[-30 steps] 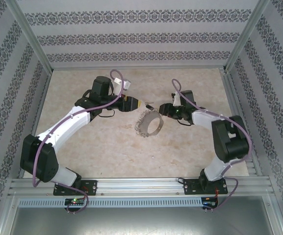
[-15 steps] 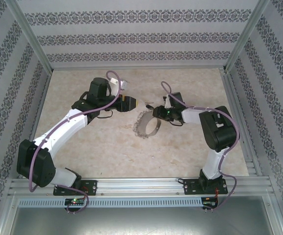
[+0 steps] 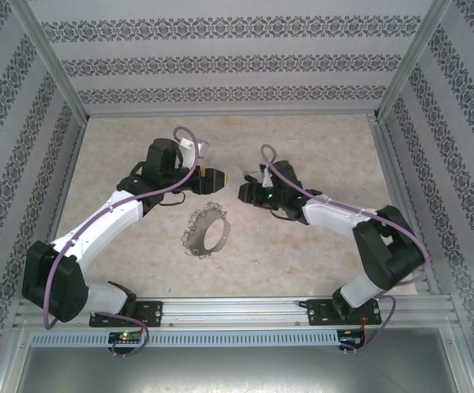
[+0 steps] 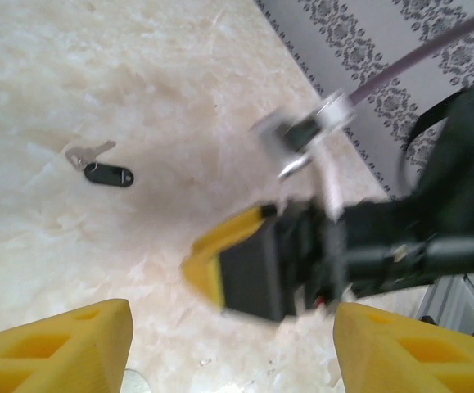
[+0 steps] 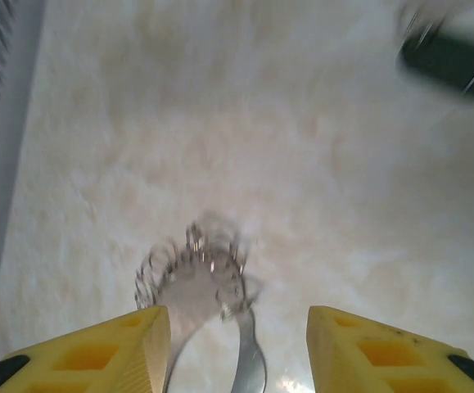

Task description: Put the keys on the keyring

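**benchrat:** In the middle of the beige marble-look tabletop (image 3: 302, 246), between your two arms, the big thin silvery keyring (image 3: 196, 232) is lying by itself. That's the loop with all the little metal bits fringing its rim. It's sitting nearer the arm bases than either gripper is. So honestly you're looking at basically zero progress, because nothing is threaded on it yet.

**wirenut:** Agreed. In your left wrist view the tiny key (image 4: 107, 173), the silvery one with the black oval tag on a small ring, is lying flat on bare table with nothing touching it. Your left gripper (image 4: 232, 332) is showing its yellow fingers spread wide with nothing between them. It's pointing across at the right gripper (image 4: 246, 274) rather than at the key.

**benchrat:** Your right gripper (image 5: 237, 327) is standing open too. The keyring (image 5: 194, 266) is showing in the gap between its yellow fingers in the right wrist view, but that picture is coming out blurry. From above, that gripper (image 3: 242, 192) is sitting apart from the loop, so I'm reading it as holding nothing.

**wirenut:** So I'm guessing the whole job is waiting on you. You're needing one gripper on the keyring and the other on that key, then you're working the key onto the loop. With the key so small and flat on the table, picking it up is looking like the fiddly part.
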Available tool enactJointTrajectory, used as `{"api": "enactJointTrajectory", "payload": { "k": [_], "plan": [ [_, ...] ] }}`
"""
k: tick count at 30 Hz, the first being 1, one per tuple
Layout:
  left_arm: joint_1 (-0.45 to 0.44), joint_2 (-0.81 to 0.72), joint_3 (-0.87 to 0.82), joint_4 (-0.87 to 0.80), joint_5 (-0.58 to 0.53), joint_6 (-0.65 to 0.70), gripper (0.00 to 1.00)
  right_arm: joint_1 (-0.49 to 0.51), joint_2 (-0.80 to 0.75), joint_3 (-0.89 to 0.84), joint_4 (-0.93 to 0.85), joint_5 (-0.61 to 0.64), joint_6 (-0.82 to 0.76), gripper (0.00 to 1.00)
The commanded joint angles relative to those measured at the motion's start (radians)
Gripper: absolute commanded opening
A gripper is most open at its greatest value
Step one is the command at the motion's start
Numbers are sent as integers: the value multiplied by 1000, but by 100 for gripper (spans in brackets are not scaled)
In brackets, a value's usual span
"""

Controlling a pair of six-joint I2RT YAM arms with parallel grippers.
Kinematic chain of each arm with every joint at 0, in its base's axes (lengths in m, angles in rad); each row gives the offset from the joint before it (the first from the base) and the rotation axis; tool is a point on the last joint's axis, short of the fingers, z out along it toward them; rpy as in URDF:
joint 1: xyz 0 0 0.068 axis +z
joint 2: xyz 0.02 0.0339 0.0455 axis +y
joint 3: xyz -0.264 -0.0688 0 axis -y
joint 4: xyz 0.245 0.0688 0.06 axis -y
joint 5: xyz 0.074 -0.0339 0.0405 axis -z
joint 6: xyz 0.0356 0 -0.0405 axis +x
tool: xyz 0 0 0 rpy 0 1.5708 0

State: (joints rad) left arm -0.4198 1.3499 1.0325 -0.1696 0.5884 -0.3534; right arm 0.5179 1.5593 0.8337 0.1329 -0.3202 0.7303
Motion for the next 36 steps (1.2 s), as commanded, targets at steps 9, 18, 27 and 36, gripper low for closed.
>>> {"api": "enactJointTrajectory", "payload": {
  "k": [9, 18, 27, 36],
  "plan": [
    [-50, 91, -36, -28, -66, -81, 56, -66, 17, -47, -114, 67, -75, 48],
    [-149, 200, -32, -146, -177, -24, 36, -76, 31, -76, -83, 50, -85, 48],
    [-211, 320, 28, -215, -275, 44, 33, -80, 27, -87, -78, 50, -89, 49],
    [-225, 380, 59, -222, -366, 77, 33, -81, 24, -97, -66, 51, -85, 50]
  ]
}}
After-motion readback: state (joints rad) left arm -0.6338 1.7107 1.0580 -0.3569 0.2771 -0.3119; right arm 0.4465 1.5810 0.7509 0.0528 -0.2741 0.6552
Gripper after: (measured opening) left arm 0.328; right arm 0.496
